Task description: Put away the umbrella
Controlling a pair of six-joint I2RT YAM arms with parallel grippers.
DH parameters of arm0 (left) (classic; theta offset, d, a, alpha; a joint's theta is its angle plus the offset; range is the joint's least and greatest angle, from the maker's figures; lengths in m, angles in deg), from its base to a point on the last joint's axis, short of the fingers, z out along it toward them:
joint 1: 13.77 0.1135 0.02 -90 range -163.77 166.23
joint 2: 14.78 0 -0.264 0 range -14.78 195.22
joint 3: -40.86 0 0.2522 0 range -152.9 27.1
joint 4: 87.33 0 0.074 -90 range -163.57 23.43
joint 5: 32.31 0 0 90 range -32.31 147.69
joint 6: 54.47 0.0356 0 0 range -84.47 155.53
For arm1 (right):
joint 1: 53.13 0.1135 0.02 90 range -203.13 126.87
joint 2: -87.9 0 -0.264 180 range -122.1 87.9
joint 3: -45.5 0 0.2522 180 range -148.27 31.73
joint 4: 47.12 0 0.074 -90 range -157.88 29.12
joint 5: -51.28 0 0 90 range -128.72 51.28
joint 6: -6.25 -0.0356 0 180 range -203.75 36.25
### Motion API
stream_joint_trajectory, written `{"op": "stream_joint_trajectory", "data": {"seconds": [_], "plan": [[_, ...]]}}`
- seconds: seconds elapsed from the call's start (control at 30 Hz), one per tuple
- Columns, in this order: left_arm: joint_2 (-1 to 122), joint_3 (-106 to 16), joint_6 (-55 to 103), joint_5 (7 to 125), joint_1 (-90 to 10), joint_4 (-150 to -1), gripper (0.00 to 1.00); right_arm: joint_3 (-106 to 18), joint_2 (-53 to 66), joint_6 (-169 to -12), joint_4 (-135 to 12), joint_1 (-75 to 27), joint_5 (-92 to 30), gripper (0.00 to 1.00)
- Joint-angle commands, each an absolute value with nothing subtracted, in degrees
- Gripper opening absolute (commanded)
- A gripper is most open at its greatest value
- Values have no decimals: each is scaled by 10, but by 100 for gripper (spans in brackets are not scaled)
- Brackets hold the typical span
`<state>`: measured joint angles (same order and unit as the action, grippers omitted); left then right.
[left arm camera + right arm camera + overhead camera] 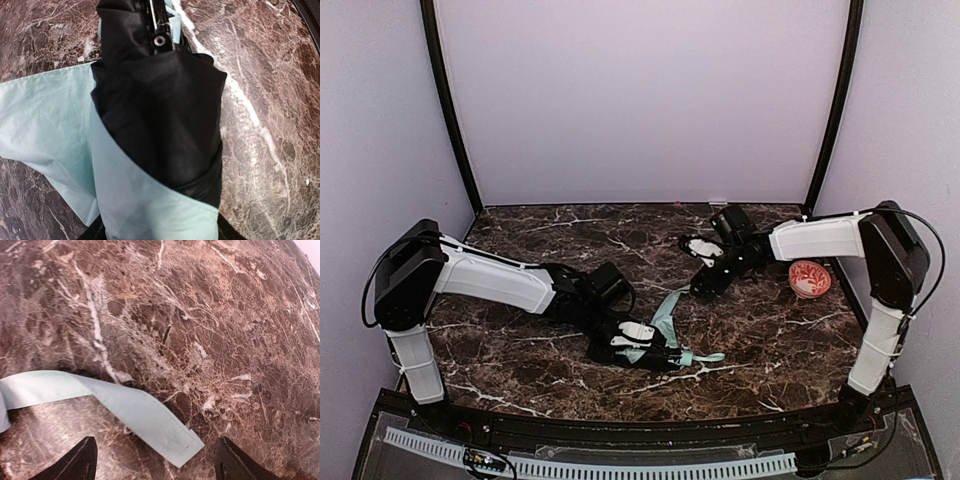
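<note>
My left claw (pixel 632 335) was clenched around the umbrella (pixel 160 125), its black folds and mint cloth bunched, lying mid-table (pixel 770 340) near the front. My right claw (pixel 156 452) hung released, jaws wide over the strap (pixel 145 415) end. A bowl (pixel 809 278) sat beside my right arm.

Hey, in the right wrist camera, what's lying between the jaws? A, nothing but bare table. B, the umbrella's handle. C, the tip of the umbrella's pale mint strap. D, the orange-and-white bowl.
C: the strap tip of the umbrella lies flat on the table between the wide-open jaws of the right gripper.
</note>
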<state>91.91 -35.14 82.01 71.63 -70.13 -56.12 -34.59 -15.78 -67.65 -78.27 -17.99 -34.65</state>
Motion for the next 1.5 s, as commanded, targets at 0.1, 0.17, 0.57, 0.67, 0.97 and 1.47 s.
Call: {"op": "stream_joint_trajectory", "data": {"seconds": [0.1,0.17,0.57,0.67,0.97,1.47], "plan": [[980,-308,821,707,-709,-432,0,-399,-234,-646,-774,-172,-394,81],[980,-308,821,706,-710,-432,0,-411,-253,-634,-777,-169,-387,79],[967,-313,819,689,-716,-429,0,-497,-287,-629,-824,-166,-412,0],[952,-310,827,681,-734,-433,0,-552,-271,-640,-842,-171,-431,0],[916,-286,902,563,-804,-494,0,-643,-247,-705,-855,-177,-503,0],[979,-305,892,515,-839,-476,0,-687,-170,-712,-862,-166,-493,0]]}}
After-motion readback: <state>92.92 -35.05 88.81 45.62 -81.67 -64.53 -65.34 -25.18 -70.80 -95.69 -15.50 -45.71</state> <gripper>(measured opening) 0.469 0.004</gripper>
